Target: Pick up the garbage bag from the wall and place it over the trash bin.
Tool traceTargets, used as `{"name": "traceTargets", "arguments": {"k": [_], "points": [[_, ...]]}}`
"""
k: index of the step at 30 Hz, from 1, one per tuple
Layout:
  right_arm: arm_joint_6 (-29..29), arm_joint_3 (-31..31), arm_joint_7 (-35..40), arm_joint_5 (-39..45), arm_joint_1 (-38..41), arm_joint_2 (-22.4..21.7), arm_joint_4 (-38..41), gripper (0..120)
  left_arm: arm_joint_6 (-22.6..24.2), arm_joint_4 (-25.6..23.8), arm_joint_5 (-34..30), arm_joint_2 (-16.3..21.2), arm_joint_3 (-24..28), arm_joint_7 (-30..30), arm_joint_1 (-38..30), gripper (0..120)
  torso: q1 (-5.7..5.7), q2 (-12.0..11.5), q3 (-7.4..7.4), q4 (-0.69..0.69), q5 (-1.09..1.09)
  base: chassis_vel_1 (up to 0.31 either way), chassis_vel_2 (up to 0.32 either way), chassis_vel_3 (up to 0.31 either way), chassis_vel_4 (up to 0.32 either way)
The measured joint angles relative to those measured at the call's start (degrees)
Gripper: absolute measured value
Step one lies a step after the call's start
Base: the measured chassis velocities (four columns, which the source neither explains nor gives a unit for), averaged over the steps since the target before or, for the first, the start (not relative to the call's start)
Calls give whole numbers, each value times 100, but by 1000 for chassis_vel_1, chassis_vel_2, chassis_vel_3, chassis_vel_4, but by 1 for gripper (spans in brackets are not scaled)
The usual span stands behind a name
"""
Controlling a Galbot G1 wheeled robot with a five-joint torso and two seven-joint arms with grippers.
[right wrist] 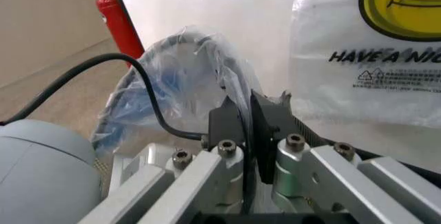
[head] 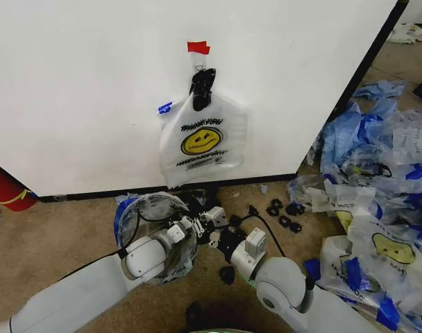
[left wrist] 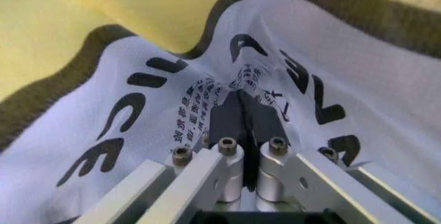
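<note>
Plastic from the garbage bag (head: 152, 216) (right wrist: 179, 74) lies draped over the trash bin (head: 178, 262), which stands on the brown carpet (head: 58, 229) just in front of the white wall (head: 79, 90). The film is clear and wrinkled, with blue patches showing through it. The left gripper (head: 191, 225) (left wrist: 241, 97) sits at the bin's right side. In the left wrist view its fingers are clamped tight on a pinch of the white film, with black letters and small print bunched around the tips and yellow beyond. The right gripper (head: 216, 220) (right wrist: 242, 105) is just beside it, close to the bin's rim. Its fingers are pressed together, and a fold of the bag's film runs down between their tips. A black cable (right wrist: 148, 87) loops across in front of the bag in the right wrist view. Directly above the bin a second smiley bag (head: 203, 142) (right wrist: 372, 53) hangs flat on the wall from a black clip (head: 201, 87), under a strip of red tape (head: 198, 47). Its lower edge ends near the two grippers without touching them. A red cylinder (head: 6, 187) (right wrist: 121, 20) stands at the foot of the wall well off to the left. A heap of loose bags (head: 377, 173) covers the floor on the right, and a few small black pieces (head: 284, 211) lie between it and the bin.
</note>
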Motion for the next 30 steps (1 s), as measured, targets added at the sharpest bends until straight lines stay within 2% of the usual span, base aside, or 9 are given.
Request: {"name": "traceTargets", "arguments": {"k": [18, 30], "points": [[149, 165, -43, 25, 182, 77, -529, 1, -146, -494, 95, 395, -436, 45, 505, 0, 0, 0, 0, 0, 0, 0, 0, 0, 0], [292, 330, -99, -134, 218, 51, -603, 1, -192, -578, 121, 492, -470, 78, 632, 0, 0, 0, 0, 0, 1, 0, 0, 0, 0]]}}
